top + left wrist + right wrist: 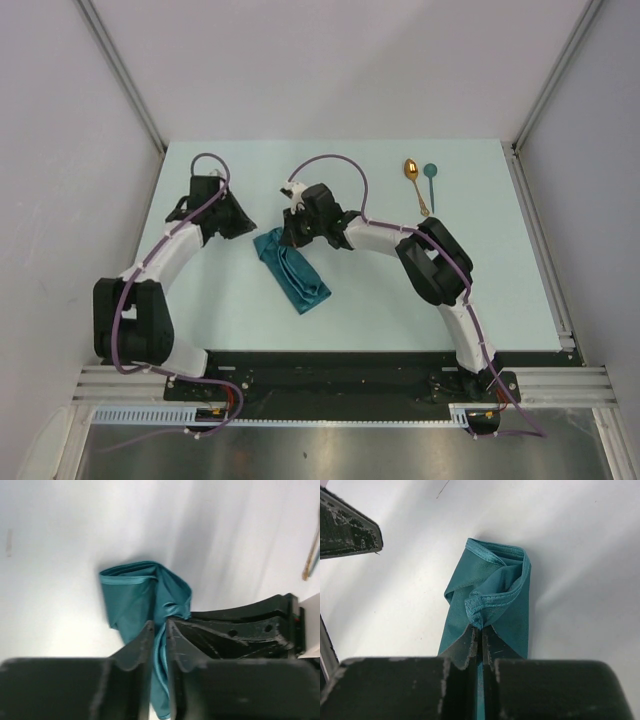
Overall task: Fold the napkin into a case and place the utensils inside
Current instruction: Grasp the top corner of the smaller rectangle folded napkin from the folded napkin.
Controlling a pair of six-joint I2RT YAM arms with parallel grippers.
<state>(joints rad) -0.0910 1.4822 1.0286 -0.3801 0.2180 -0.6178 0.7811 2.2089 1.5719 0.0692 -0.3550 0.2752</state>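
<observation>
The teal napkin (290, 270) lies bunched into a narrow crumpled strip in the middle of the table. My left gripper (248, 228) is nearly shut on nothing, above and just left of the strip's far end. My right gripper (292, 232) is shut on a hemmed corner (492, 597) at the far end, close beside the left one. The gold spoon (414, 182) and the teal spoon (430, 184) lie side by side at the far right, apart from the napkin. The gold spoon's handle shows at the edge of the left wrist view (312, 555).
The pale blue table top (200, 300) is bounded by metal frame posts and white walls. A black base rail (330, 375) runs along the near edge. The right arm's elbow (435, 262) hangs to the right of the napkin, on the near side of the spoons.
</observation>
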